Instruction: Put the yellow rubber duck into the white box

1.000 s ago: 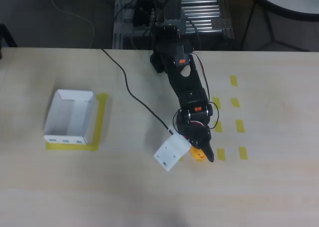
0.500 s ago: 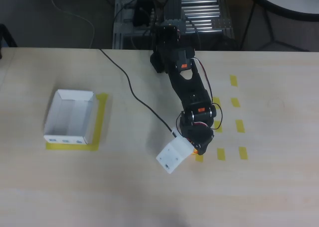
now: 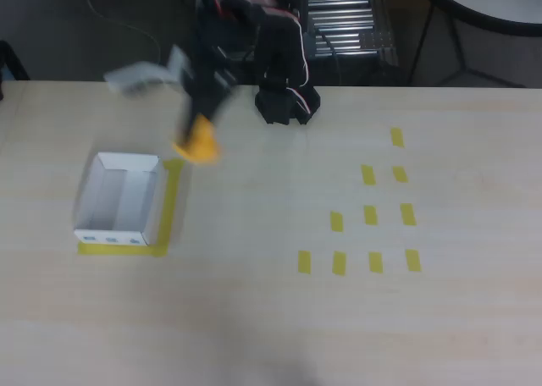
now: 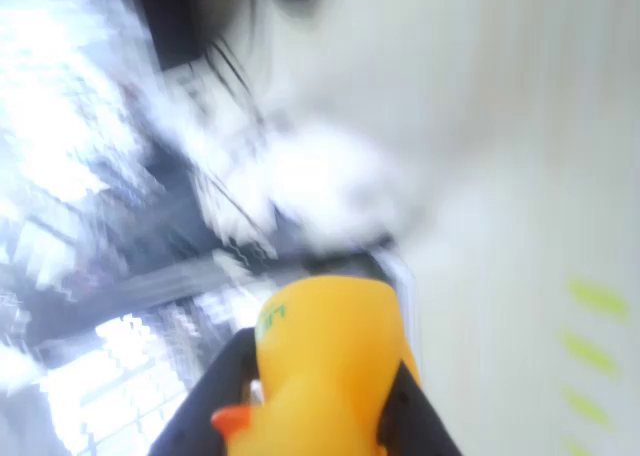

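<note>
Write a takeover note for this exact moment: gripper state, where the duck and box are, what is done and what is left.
Gripper: shut on the yellow rubber duck, carried in the air, blurred with motion.
Duck: in the overhead view, just up and right of the white box, not over its opening.
Box: upright, open, on the yellow tape square.
Done: duck picked up.
Left: bring it over the box, release.

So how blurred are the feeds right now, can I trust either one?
Overhead view: arm and yellow rubber duck smeared by motion, white box and table sharp. Wrist view: background streaked, duck fairly clear in the gripper.
</note>
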Tool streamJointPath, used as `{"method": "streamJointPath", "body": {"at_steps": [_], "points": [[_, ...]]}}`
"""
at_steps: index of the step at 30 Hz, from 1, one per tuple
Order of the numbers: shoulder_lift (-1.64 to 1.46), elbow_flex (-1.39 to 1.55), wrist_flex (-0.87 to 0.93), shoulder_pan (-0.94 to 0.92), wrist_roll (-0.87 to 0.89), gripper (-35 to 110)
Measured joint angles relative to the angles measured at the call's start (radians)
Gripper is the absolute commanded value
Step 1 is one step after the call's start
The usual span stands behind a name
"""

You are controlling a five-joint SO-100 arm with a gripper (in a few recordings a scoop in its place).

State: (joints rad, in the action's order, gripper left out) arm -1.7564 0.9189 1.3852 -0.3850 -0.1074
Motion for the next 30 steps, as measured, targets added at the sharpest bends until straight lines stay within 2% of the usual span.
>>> {"method": "streamJointPath", "body": {"at_steps": [5, 10, 19, 30], "points": [[-0.075, 0.189, -0.160, -0.341, -0.003, 0], [0.089, 0.291, -0.321, -0.497, -0.083, 0], [0.446, 0.325, -0.486, -0.565, -0.230, 0], [0.595, 0.354, -0.486, -0.552, -0.443, 0]]}}
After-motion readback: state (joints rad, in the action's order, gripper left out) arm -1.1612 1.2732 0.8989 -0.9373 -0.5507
